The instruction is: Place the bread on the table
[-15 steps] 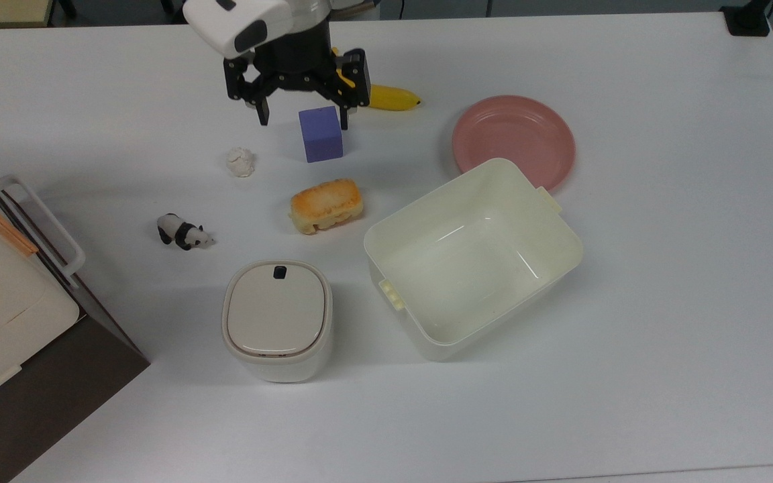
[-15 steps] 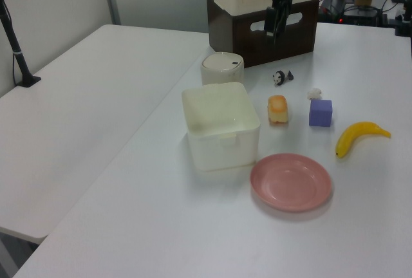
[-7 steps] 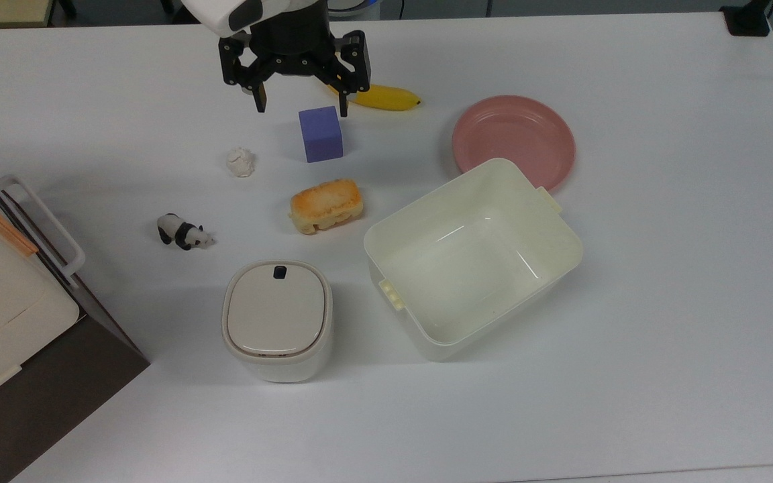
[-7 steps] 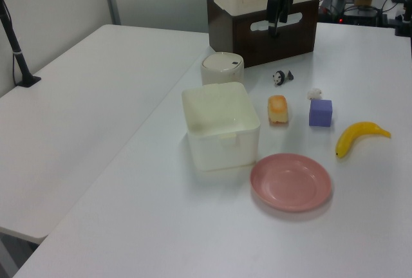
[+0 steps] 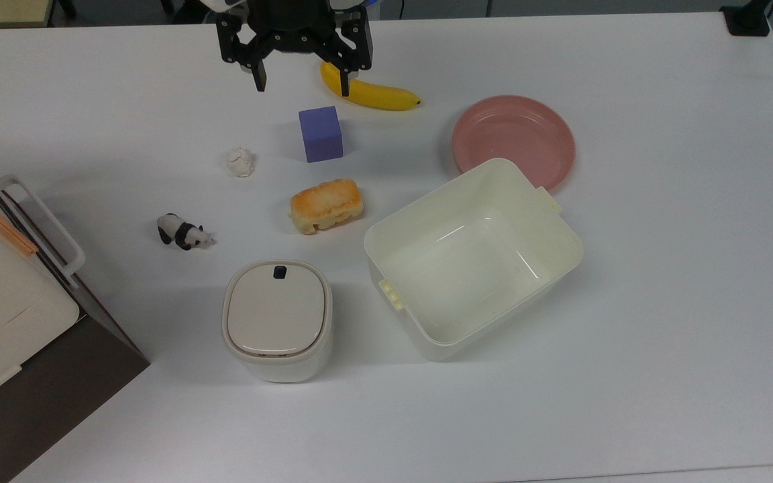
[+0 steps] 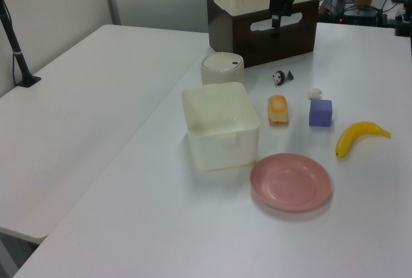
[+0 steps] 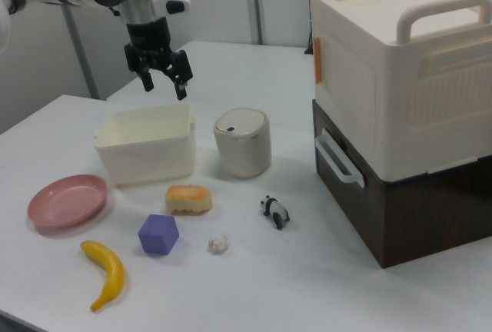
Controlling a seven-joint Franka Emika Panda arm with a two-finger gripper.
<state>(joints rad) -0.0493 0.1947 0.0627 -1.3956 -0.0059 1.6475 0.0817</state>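
The bread [image 5: 327,204] lies flat on the white tabletop [image 5: 661,282], toasted top up, toward the middle and well in from every edge, so the goal looks met as things lie. That would explain why the gripper [image 5: 300,75] hangs high over the edge along the top view's top with its jaws spread wide and nothing between them (in the top view it overlaps one end of the yellow banana [image 5: 373,92], though it is well above it). Around the loaf sit the purple cube [image 5: 321,133] and the small white lumpy ball [image 5: 240,162], the cream bin [image 5: 472,259] just beside it, the lidded canister [image 5: 277,319], and the panda figure [image 5: 184,232]. The pink plate [image 5: 514,141] touches the bin's rim in the top view. Nothing rests on the bread or crowds it.
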